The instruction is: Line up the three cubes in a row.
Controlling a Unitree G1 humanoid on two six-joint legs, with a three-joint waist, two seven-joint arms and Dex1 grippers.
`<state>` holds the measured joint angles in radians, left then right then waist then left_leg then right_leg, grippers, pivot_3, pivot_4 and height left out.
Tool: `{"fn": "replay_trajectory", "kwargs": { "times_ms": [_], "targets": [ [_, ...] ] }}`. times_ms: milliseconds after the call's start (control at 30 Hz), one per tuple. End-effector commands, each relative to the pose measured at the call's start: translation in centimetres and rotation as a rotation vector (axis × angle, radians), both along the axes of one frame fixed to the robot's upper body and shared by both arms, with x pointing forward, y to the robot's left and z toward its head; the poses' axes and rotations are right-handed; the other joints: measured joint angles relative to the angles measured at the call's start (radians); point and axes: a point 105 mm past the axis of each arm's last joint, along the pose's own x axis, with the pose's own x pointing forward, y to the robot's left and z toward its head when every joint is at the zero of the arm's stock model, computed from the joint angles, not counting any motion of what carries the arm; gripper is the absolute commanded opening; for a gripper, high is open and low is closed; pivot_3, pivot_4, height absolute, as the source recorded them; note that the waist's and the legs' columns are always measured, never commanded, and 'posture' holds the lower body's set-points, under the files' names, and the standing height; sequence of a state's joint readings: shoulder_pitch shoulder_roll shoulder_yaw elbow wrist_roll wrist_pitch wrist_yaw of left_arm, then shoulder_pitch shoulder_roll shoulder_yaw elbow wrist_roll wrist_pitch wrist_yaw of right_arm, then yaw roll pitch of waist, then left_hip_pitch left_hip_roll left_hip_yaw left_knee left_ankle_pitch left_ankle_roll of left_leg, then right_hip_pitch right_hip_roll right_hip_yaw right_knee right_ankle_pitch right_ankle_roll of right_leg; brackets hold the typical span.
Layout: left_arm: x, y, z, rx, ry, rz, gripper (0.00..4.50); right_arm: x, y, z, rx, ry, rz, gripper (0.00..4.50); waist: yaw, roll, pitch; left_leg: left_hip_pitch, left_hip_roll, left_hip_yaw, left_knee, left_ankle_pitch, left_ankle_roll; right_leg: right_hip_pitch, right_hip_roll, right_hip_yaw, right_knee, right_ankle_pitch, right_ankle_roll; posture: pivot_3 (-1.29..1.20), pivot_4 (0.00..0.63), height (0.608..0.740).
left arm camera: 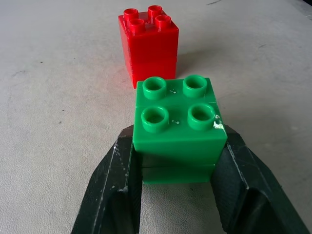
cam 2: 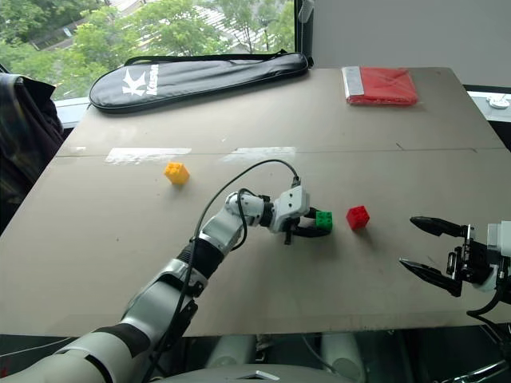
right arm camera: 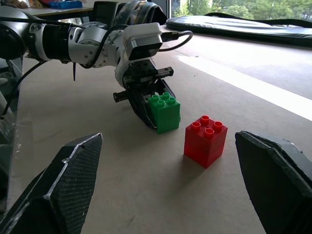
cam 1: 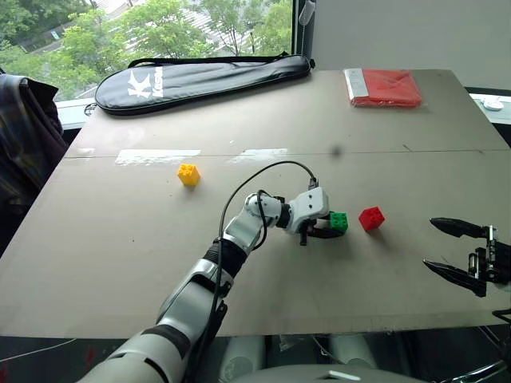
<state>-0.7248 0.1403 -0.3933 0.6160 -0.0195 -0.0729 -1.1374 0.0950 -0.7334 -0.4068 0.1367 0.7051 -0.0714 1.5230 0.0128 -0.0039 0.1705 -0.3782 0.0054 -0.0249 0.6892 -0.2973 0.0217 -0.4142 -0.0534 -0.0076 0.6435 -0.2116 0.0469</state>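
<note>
The left claw (cam 1: pixel 329 229) clamps the green cube (cam 1: pixel 338 221) mid-tabletop (cam 1: pixel 120 255), just beside the red cube (cam 1: pixel 371 218). The yellow cube (cam 1: pixel 188 173) sits well apart, bare surface around it. The right claw (cam 1: pixel 457 252) gapes empty near the right edge.

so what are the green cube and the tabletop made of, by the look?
Green cube: likely hard moulded plastic, glossy; sharp highlights on its studs, crisp edges, a few white scuffs. Tabletop: matte grey-brown sheet, possibly board or laminate; no glare, faint speckle, a seam across it.

White lettering on the black racket bag (cam 1: pixel 204 80) at the worktop's far edge: a large "K" legible, smaller adjoining word unreadable.
</note>
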Motion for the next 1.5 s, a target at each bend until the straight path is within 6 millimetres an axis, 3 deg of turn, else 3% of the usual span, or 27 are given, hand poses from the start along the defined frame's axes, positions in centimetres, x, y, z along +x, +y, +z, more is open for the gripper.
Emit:
{"fn": "replay_trajectory", "kwargs": {
  "times_ms": [33,367,400,467,567,600,933,1200,1333,1500],
  "targets": [
    [0.3,-0.3,0.1,0.008,-0.005,0.003,1.3,0.1,-0.3,0.7,-0.012,-0.047,-0.011,4.5,0.0,0.0,0.0,0.0,0.0,0.0,0.0,0.0,0.0,0.0,0.0,0.0,0.0,0.0,0.0,0.0,0.15,0.707],
    [0.4,-0.1,-0.2,0.012,0.011,0.006,1.3,0.3,0.0,0.3,-0.018,-0.05,-0.008,4.5,0.0,0.0,0.0,0.0,0.0,0.0,0.0,0.0,0.0,0.0,0.0,0.0,0.0,0.0,0.0,0.0,0.15,0.707],
    [0.4,-0.2,-0.1,0.011,0.01,0.007,2.32,0.3,0.0,0.3,-0.018,-0.05,-0.008,4.5,0.0,0.0,0.0,0.0,0.0,0.0,0.0,0.0,0.0,0.0,0.0,0.0,0.0,0.0,0.0,0.0,0.15,0.707],
    [0.6,-0.2,-0.2,0.011,-0.004,0.02,2.9,0.3,0.1,0.3,-0.018,-0.05,-0.008,4.5,0.0,0.0,0.0,0.0,0.0,0.0,0.0,0.0,0.0,0.0,0.0,0.0,0.0,0.0,0.0,0.0,0.15,0.707],
    [0.7,-0.1,-0.2,0.012,-0.009,0.028,4.27,0.3,0.2,0.2,-0.018,-0.051,-0.007,4.5,0.0,0.0,0.0,0.0,0.0,0.0,0.0,0.0,0.0,0.0,0.0,0.0,0.0,0.0,0.0,0.0,0.15,0.707],
    [0.8,0.0,-0.2,0.011,-0.01,0.03,4.39,0.2,0.2,0.2,-0.017,-0.05,-0.007,4.5,0.0,0.0,0.0,0.0,0.0,0.0,0.0,0.0,0.0,0.0,0.0,0.0,0.0,0.0,0.0,0.0,0.15,0.707],
    [0.7,2.7,1.3,-0.023,-0.027,0.042,4.39,0.3,0.4,0.5,-0.009,-0.057,0.0,4.5,-0.006,0.0,0.0,0.001,0.001,0.0,0.0,0.0,0.0,0.0,0.001,0.0,0.001,0.0,0.0,0.0,0.15,0.707],
    [-2.1,8.6,4.1,-0.078,-0.042,0.076,4.39,1.3,1.3,1.5,0.025,-0.079,0.042,4.5,-0.014,0.001,0.0,0.001,0.001,-0.005,0.0,0.0,0.0,0.0,0.0,0.001,0.002,0.0,0.0,0.0,0.15,0.707],
    [-2.6,11.6,5.5,-0.187,-0.055,0.306,4.39,2.1,1.9,2.0,0.051,-0.094,0.064,4.5,-0.02,0.001,0.0,0.001,0.003,-0.005,0.0,0.0,0.0,0.0,-0.001,0.001,0.002,0.0,0.0,0.0,0.15,0.707],
    [-0.7,17.3,5.7,-0.245,-0.189,0.82,4.39,3.6,2.5,2.3,0.065,-0.107,0.051,4.5,-0.015,0.001,0.0,0.001,0.003,-0.006,0.0,0.0,0.0,0.0,-0.001,0.0,0.002,0.0,0.0,0.0,0.15,0.707]
  ]
}}
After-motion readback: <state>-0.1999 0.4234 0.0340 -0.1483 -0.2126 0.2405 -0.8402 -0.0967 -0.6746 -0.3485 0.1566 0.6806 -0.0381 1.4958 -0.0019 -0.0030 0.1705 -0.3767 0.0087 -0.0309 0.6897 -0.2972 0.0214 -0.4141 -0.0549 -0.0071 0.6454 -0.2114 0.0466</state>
